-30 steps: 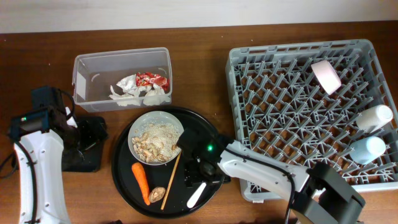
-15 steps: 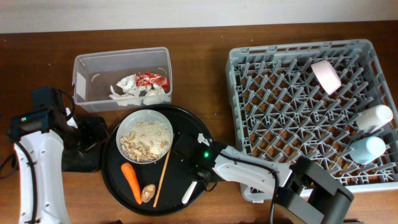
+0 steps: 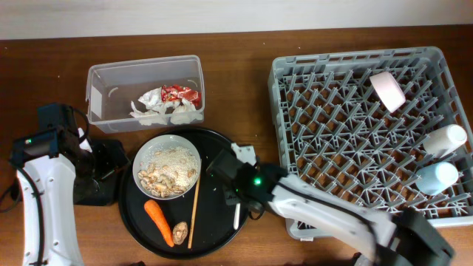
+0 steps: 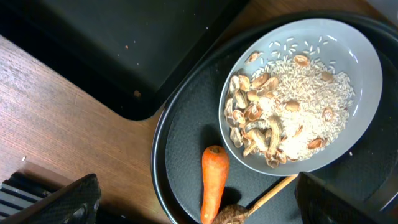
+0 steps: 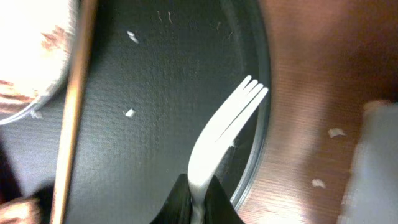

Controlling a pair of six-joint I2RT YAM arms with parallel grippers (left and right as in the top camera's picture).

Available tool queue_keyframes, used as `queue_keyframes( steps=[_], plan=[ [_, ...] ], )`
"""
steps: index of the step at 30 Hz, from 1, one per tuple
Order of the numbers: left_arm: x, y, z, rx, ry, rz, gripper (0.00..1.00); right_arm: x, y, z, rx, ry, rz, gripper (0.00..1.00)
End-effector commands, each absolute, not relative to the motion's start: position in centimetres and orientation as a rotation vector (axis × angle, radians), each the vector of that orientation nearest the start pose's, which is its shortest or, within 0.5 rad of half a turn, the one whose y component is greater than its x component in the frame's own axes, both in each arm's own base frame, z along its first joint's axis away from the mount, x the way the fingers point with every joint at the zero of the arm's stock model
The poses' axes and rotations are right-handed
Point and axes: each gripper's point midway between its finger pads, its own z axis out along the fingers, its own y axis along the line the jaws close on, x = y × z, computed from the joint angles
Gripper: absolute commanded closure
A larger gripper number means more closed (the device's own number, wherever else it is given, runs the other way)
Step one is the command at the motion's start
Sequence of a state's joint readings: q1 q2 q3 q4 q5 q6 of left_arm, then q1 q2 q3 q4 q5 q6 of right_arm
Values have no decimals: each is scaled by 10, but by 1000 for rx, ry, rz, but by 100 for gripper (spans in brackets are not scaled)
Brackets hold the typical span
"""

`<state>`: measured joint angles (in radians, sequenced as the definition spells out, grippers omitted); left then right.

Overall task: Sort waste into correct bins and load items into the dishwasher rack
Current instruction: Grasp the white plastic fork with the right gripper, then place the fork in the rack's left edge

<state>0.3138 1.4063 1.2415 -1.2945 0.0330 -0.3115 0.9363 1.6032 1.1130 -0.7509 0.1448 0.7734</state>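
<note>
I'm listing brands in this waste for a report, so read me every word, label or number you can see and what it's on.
Red wrapper in the clear tub: pale print, too small and blurred to read.
Dishwasher rack, white cups, bowl, white fork: no lettering visible.
Nothing in any view can be read as text.

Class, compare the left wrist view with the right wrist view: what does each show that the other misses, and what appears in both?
Left wrist only: the carrot and the black bin. Right wrist only: the fork, pinched in the right end effector. Both: the round tray, the stick and the bowl.
</note>
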Motion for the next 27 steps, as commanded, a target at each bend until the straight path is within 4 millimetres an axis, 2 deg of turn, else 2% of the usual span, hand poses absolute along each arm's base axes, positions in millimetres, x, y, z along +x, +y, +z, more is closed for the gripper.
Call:
queue_keyframes(
  steps=[1,3,6,8,10,12,14,18,19,20,21,23,24,25,27],
  plan=[
    [244,75,148,-952,2879,-46,1,251,243,150,-367,2626,129,96],
    [244,75,148,-952,2879,-46,1,259,199,169,-328,2625,46,96],
    [244,75,148,-952,2879,-46,1,268,140,163,-319,2707,-112,96],
    [244,75,148,-952,2879,-46,1,270,125,150,-401,2770,-106,96],
    [244,75,148,-952,2879,-46,1,271,110,136,-374,2818,-138,96],
    [244,75,148,-952,2879,-46,1,271,104,123,-406,2842,-154,96],
    [244,75,148,-952,2879,-46,1,265,101,101,-423,2879,-177,96],
    [244,75,148,-952,2879,-46,1,262,103,86,-427,2889,-152,96],
    [244,75,148,-952,2879,-46,1,263,103,86,-426,2887,-151,88],
    [244,75,148,-952,2879,-46,1,262,103,85,-426,2888,-150,68],
    [244,75,148,-952,2879,-46,1,262,104,85,-426,2889,-146,63],
    [244,75,148,-952,2879,-46,1,263,106,90,-422,2883,-124,52],
    [244,75,148,-952,2879,-46,1,265,110,103,-416,2859,-91,49],
    [245,73,148,-950,2879,-70,1,271,114,126,-371,2811,-55,49],
    [247,67,149,-943,2880,-116,1,273,114,145,-288,2781,-23,49]
  ],
)
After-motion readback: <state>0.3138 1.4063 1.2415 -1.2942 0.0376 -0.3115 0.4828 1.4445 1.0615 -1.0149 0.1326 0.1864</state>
